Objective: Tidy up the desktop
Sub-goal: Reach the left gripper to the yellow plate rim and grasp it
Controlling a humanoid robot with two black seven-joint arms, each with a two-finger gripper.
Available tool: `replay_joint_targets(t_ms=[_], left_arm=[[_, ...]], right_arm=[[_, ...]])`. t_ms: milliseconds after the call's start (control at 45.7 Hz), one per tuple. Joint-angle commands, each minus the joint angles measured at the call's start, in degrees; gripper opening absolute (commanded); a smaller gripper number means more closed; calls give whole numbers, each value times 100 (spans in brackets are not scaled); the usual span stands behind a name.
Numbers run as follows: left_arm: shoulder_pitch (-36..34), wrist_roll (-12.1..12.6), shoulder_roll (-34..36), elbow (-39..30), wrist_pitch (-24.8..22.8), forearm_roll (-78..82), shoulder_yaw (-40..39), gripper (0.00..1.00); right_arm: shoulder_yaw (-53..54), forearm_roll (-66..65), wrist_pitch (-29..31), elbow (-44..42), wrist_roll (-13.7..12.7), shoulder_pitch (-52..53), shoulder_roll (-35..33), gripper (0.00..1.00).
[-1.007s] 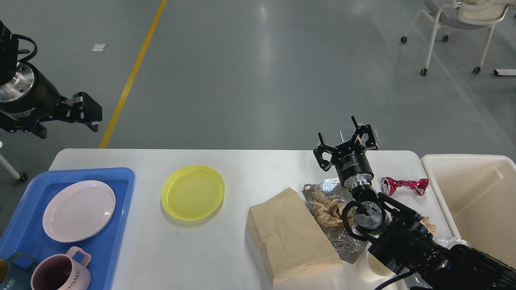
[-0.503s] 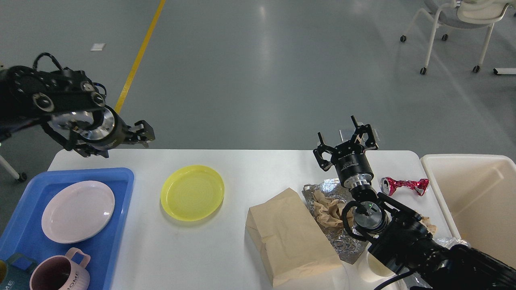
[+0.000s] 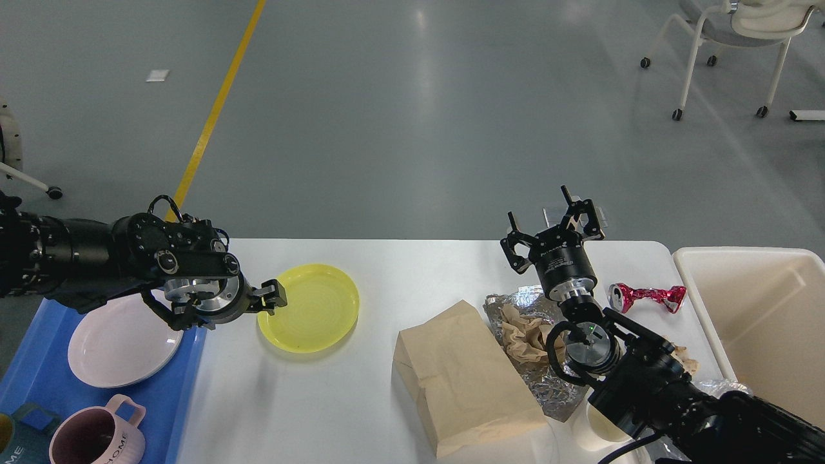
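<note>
- As the tidying of the large white rounded-corner bench [image 3: 361,412] proceeds, the robot's left gripper [image 3: 274,298] reaches the near-left rim of a round translucent yellow plastic plate [image 3: 309,316]; its jaws are parted.
- The step in hand looks like picking up that plate, and the next move likely calls for closing on the rim, then carrying it to the blue plastic tray [image 3: 187,367].
- The right gripper [image 3: 554,222] hovers with jaws spread wide, empty, above crumpled foil [image 3: 515,303].
- The bench's long axis runs left to right across the view.
</note>
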Motion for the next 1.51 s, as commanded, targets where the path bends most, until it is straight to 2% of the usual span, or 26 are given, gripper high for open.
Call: replay_joint_targets(t_ms=[0,153,306,569,700,853,1007,1160,1379,1488], left_arm=[[329,0,-39,13,413,4,-259,97],[628,-9,-56,30,1143,48,-400,97],[917,-26,-206,162,1583,56,-540,96],[1454,-26,-364,909,1636,65,-822,96],[1542,-53,-382,997,1636,65,-927,95],[1586,-70,-390,997,1698,56,-989,87],[1849,-149,-434,1199,1768,56,-1041,71],[1999,-378,-478,1437,1768,56,-1138,67],[2017,-431,-487,1454,1768,56,-1235,60],[2069,-571,-531,1454,1768,56,-1235,51]], right_arm=[[0,-1,0,-1,0,-1,4,100],[0,-1,0,-1,0,-1,-4,100],[0,-1,0,-1,0,-1,-4,100],[0,-1,0,-1,0,-1,-4,100],[0,-1,0,-1,0,-1,4,100],[0,-1,0,-1,0,-1,4,100],[0,-1,0,-1,0,-1,-4,100],[0,-1,0,-1,0,-1,-4,100],[0,-1,0,-1,0,-1,4,100],[0,-1,0,-1,0,-1,4,100]])
